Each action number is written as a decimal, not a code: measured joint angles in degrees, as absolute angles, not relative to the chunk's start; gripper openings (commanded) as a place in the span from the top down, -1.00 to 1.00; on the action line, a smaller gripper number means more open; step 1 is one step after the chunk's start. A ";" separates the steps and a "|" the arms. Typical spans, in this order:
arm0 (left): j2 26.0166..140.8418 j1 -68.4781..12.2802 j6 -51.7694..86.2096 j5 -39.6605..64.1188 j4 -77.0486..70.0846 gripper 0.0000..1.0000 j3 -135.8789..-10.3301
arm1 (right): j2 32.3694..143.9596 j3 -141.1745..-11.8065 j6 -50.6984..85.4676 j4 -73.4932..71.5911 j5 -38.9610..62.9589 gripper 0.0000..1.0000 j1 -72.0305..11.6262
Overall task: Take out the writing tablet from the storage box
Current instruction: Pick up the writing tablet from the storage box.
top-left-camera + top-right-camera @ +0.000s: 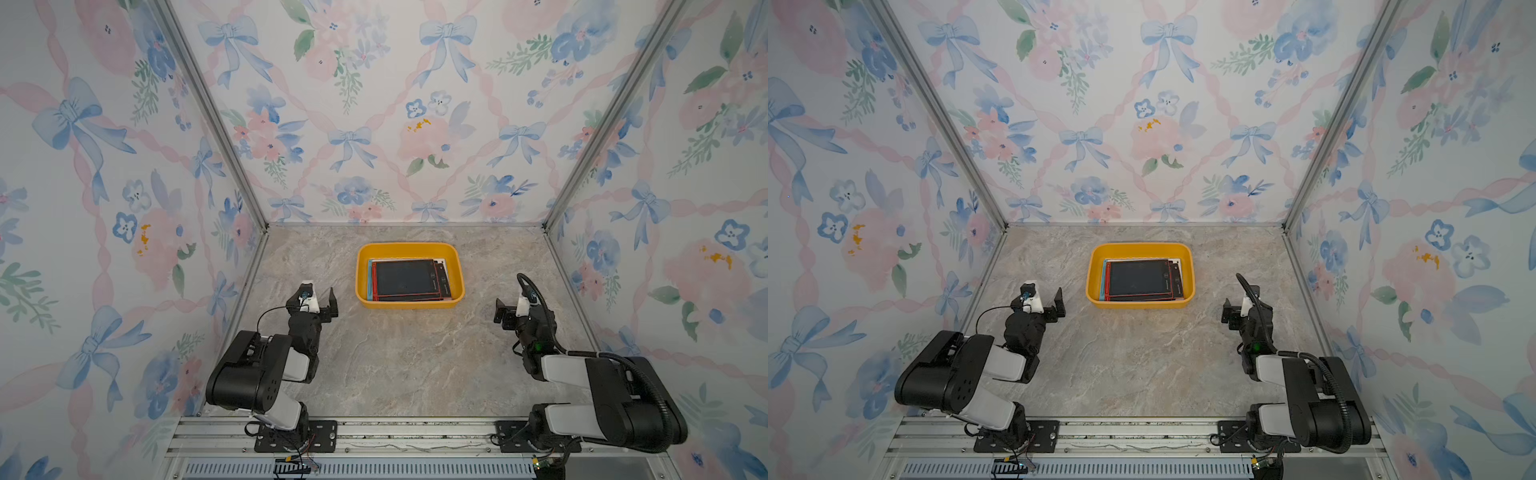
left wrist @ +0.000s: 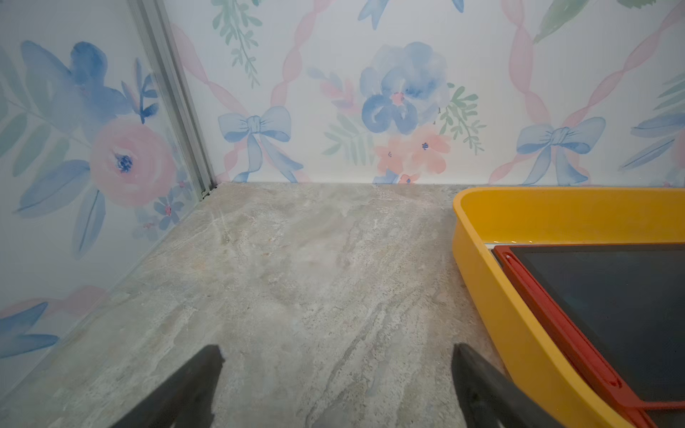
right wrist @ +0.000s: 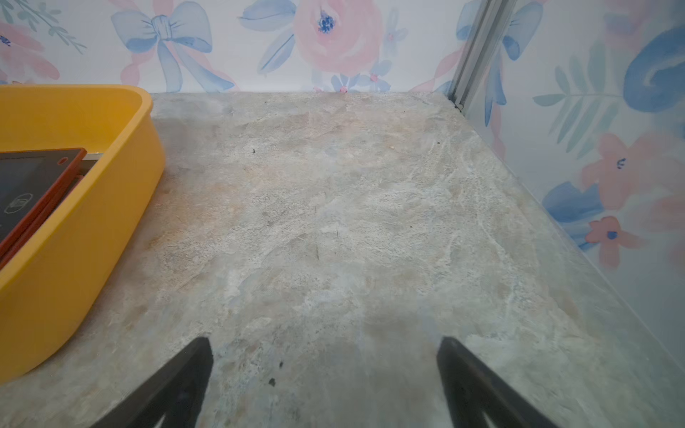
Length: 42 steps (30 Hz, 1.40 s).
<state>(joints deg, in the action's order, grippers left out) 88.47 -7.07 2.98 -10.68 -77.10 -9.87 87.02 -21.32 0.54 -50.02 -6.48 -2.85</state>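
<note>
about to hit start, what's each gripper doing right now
Left gripper: open, fingers spread wide, holding nothing.
Right gripper: open, fingers spread wide, holding nothing.

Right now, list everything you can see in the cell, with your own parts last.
box: one, yellow-orange, back middle of the table.
top tablet: one, red frame with a dark screen, flat on the stack inside the box.
tablets underneath: several, number unclear; red, black, blue and white edges show, inside the box.
table: one, grey-beige marble look, under the box.
walls: three, pink and blue floral, at the back and both sides.
rail: one, silver, along the front edge.
left arm: one, black and grey, front left.
right arm: one, black and grey, front right.
left jaws: open, empty, beside the box.
right jaws: open, empty, beside the box.
</note>
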 measured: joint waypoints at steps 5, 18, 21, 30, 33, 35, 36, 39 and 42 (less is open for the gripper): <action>88.47 -7.07 2.98 -10.68 -77.10 -0.96 -9.87 | 87.02 -21.32 0.40 -50.02 -6.48 -0.94 -2.85; 88.49 -7.03 2.98 -10.85 -77.10 -0.96 -9.87 | 87.02 -21.32 0.40 -50.02 -6.39 -0.94 -2.74; 88.47 -6.90 2.98 -11.14 -77.10 -0.96 -9.87 | 87.02 -21.32 0.40 -50.02 -6.37 -0.94 -2.74; 88.49 -6.70 2.98 -11.16 -77.10 -0.96 -9.87 | 87.02 -21.32 0.38 -50.02 -6.37 -0.94 -2.74; 88.49 -6.70 2.98 -11.16 -77.10 -0.96 -9.87 | 87.02 -21.32 0.38 -50.02 -6.37 -0.94 -2.74; 88.49 -6.66 2.98 -11.09 -77.10 -0.96 -9.87 | 87.02 -21.32 0.38 -50.02 -6.37 -0.94 -2.74; 88.49 -6.57 3.01 -11.05 -77.10 -0.96 -9.87 | 87.02 -21.32 0.38 -50.02 -6.37 -0.94 -2.74; 88.49 -6.15 3.01 -10.87 -77.10 -0.96 -9.87 | 87.02 -21.32 0.38 -50.02 -6.22 -0.94 -2.72; 88.47 -6.15 3.01 -10.63 -77.10 -0.96 -9.87 | 87.02 -21.32 0.40 -50.02 -5.91 -0.94 -2.68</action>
<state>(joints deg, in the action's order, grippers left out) 88.47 -6.15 3.01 -10.63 -77.10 -9.87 87.02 -21.32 0.40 -50.02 -5.91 -2.68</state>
